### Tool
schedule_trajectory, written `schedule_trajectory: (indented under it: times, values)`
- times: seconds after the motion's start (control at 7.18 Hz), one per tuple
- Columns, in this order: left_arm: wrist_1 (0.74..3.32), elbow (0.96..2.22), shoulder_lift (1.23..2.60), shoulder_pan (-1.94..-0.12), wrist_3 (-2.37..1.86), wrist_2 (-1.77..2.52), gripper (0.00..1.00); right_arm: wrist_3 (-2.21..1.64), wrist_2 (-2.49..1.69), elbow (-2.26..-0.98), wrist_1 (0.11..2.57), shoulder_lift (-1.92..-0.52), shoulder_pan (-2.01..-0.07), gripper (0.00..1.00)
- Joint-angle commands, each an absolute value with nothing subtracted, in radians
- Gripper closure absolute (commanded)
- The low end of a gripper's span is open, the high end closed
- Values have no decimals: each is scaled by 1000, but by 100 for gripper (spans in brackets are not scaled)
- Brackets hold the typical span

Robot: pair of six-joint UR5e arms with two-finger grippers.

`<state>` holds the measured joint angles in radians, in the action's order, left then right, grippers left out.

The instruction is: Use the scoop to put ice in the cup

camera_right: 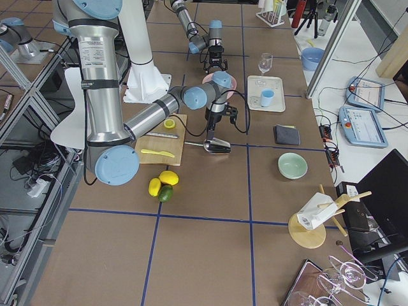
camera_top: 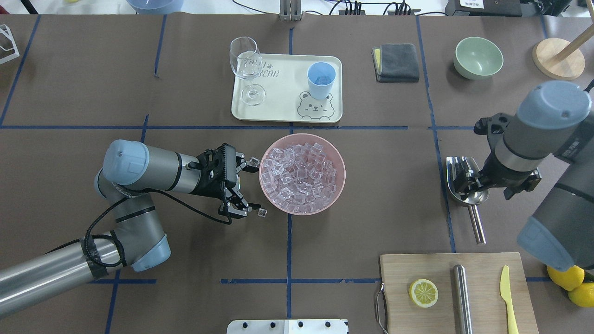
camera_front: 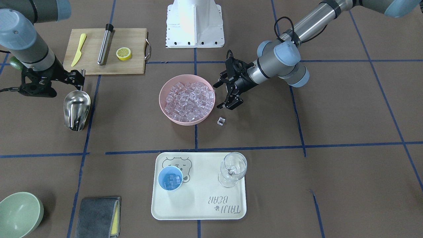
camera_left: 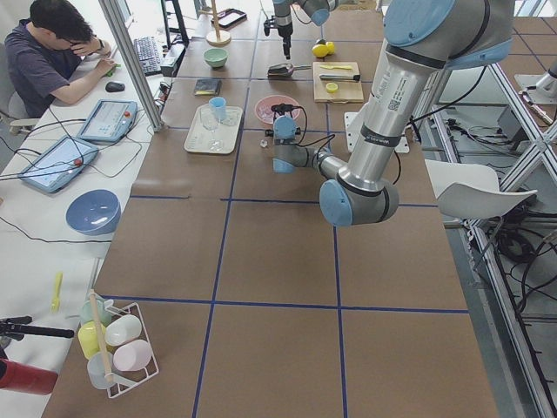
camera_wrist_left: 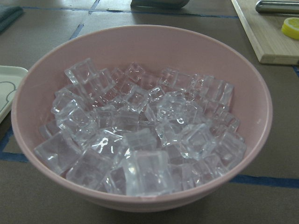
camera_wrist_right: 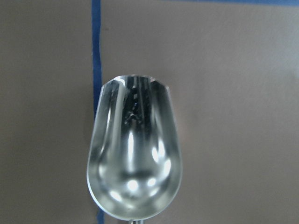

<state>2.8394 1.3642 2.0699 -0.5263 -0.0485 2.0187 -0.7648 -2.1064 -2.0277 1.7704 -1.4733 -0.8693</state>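
**Scoop lies empty, cup holds a few cubes**

The ice (camera_front: pixel 188 99) fills a pink bowl (camera_front: pixel 161 99) at the middle of the surface, and 2 loose cubes lie just outside its rim. A few cubes sit in the cup (camera_front: pixel 170 178), which stands on a tray (camera_front: pixel 198 211) across a blue tape line from the bowl, well apart from the wine glass (camera_front: pixel 233 168) at the tray's other end.

The scoop (camera_front: pixel 76 109) rests empty on the surface, far to one side of the bowl, its mouth facing away from the robot. The right hand (camera_front: pixel 79 79) is at the handle end, probably to take or set down the scoop by its rod; whether it is pinching the handle I cannot tell. The left hand (camera_front: pixel 224 96) hovers spread and empty just beside the bowl's wall, likely placed to steady the bowl during scooping.

Bare surface lies between scoop, bowl and tray, so the path looks open. The cutting board (camera_front: pixel 132 64) stays behind the scoop. The glass is the main thing to avoid near the cup.
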Motion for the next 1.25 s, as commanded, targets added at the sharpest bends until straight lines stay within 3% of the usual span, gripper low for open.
schedule_trajectory:
  times: [0.0, 0.7, 1.11]
  values:
    - [2839, 1367, 2068, -529, -48, 2019, 0, -434, -2103, -2004, 1778, -1488, -1064, 0]
    - [2839, 1374, 2051, -558, -49, 2026, 0, 293, -2236, -1953, 1769, -1779, -1535, 0]
    - [2759, 1399, 1964, -739, -43, 2055, 0, 305, -2309, -1948, 1769, -1848, -1585, 0]
